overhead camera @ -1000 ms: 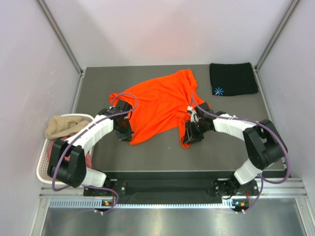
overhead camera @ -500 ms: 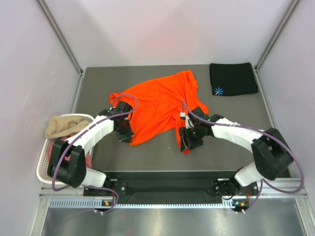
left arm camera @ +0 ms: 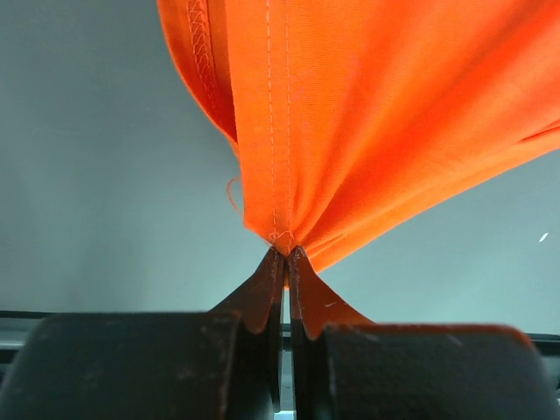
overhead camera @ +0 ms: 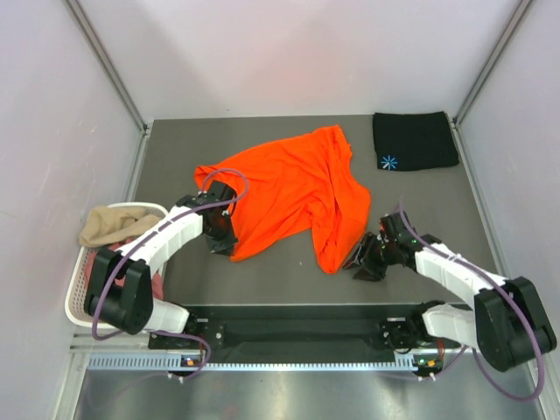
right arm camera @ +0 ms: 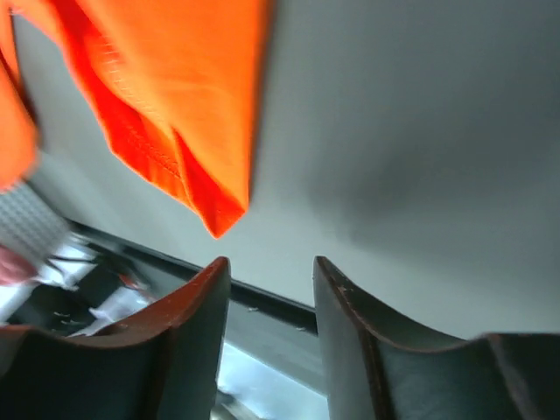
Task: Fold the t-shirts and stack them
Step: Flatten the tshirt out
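The right claw has let go of the orange shirt and drawn back, its fingers spread and empty. The left claw still pinches the shirt's near-left corner. The shirt lies rumpled mid-table, probably awaiting a fresh grasp. The front edge is close, with bare room to the right before the black shirt.

There are four pieces of cloth in all. One orange t-shirt lies between the left hand and the right hand. One black t-shirt, folded, lies well beyond the right hand. One tan t-shirt sits in the one white basket, to the outer side of the left hand. One small pink piece shows there too; whether it is a shirt I cannot tell. The hands are two, the worktop one.
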Controlling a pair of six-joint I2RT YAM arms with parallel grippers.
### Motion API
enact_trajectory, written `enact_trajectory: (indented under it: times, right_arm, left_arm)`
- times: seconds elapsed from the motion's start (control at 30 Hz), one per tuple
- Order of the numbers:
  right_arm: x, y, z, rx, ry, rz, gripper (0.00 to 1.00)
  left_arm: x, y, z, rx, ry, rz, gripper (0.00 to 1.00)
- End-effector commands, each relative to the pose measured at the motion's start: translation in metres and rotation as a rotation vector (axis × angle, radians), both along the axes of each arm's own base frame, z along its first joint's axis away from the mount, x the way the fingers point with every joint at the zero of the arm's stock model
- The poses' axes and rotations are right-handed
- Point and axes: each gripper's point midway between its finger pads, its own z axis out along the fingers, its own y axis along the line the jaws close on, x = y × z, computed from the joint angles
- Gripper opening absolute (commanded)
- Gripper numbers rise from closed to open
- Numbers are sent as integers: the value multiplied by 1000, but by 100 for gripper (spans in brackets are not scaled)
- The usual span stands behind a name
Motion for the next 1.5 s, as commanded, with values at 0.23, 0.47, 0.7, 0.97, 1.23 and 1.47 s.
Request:
enact_trajectory:
  times: [0.23,0.47,0.7,0.97,1.23,1.47]
  right_arm:
    - [7,23,4,282,226,-504,55]
    - [16,4,5,291,272,-789,40]
    - [-2,3,-5,136,396,-787,40]
    - [4,30,-11,141,438,-755,39]
    - [9,36,-12,158,441,-780,39]
    - [8,52,-10,179,474,-778,39]
  left_arm:
    - [16,-16,17,-55,-56,-101,0]
    - [20,-22,17,-80,-71,-85,0]
    - [23,-20,23,-63,-78,-90,0]
    - [23,-19,20,-51,-64,-88,0]
    - [24,-17,21,-38,-62,-90,0]
    - [25,-18,21,-38,-59,-98,0]
